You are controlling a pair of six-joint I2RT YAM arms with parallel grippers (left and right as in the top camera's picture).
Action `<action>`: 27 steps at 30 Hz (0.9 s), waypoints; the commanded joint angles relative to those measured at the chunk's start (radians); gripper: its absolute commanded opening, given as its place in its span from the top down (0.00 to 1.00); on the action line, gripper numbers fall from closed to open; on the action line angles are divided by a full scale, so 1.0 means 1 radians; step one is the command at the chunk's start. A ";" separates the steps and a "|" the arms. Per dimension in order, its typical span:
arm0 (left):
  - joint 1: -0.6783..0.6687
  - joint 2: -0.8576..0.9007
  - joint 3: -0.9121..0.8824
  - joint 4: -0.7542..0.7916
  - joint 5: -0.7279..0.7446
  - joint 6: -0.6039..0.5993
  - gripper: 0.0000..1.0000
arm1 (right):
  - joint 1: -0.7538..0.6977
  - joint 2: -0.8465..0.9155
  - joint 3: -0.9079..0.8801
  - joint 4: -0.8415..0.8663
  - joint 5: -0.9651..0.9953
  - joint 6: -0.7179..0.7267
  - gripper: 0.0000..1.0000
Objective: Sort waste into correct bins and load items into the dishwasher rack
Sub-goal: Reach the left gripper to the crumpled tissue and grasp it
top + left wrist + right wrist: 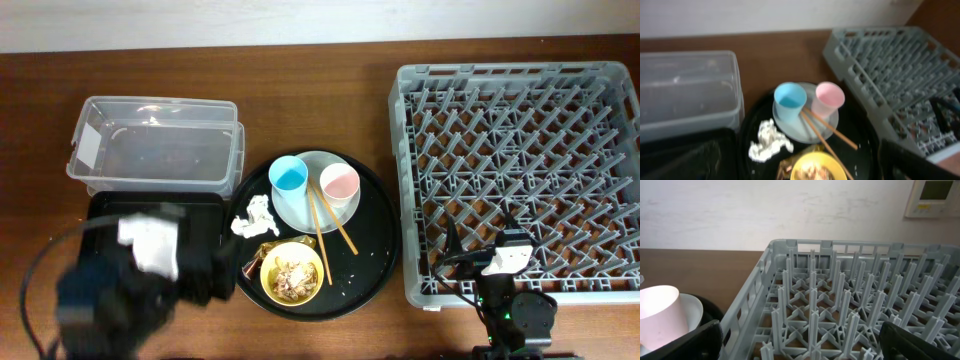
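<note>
From overhead, the round black tray [372, 262] carries a grey-green plate [297, 212] bearing the blue cup [288, 177], pink-lined cup [340, 183] and chopsticks [335, 228]. The tissue [255, 217], gold wrapper [262, 252] and yellow bowl [270, 285] of scraps [293, 278] sit beside it. The clear tub [155, 145] and grey rack [520, 150] flank the tray.

Left wrist view: the left gripper [799, 165] is spread apart, empty, with the bowl between its fingers.

Right wrist view: the right gripper [800, 345] is likewise apart, empty, facing the rack.

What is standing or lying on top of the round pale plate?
The light blue cup and the pink-lined white cup stand on the plate, and the wooden chopsticks lie over its edge. What lies under the cups is the plate.
</note>
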 commanded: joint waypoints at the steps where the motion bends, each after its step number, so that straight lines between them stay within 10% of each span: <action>1: -0.002 0.338 0.183 -0.184 0.061 -0.003 0.00 | 0.005 -0.007 -0.007 -0.002 -0.002 -0.006 0.02; 3: -0.001 0.483 0.185 -0.191 0.061 -0.003 0.00 | 0.005 -0.007 -0.007 -0.002 -0.002 -0.006 0.02; 6: -0.153 0.705 0.177 -0.208 -0.134 -0.175 0.43 | 0.005 -0.007 -0.007 -0.002 -0.002 -0.006 0.02; 14: -0.396 1.048 0.177 -0.104 -0.566 -0.392 0.29 | 0.005 -0.007 -0.007 -0.002 -0.002 -0.006 0.02; 21: -0.396 1.180 0.158 0.042 -0.570 -0.380 0.16 | 0.005 -0.007 -0.007 -0.002 -0.003 -0.006 0.02; 27: -0.396 1.191 0.032 0.198 -0.575 -0.380 0.27 | 0.005 -0.007 -0.007 -0.002 -0.002 -0.006 0.01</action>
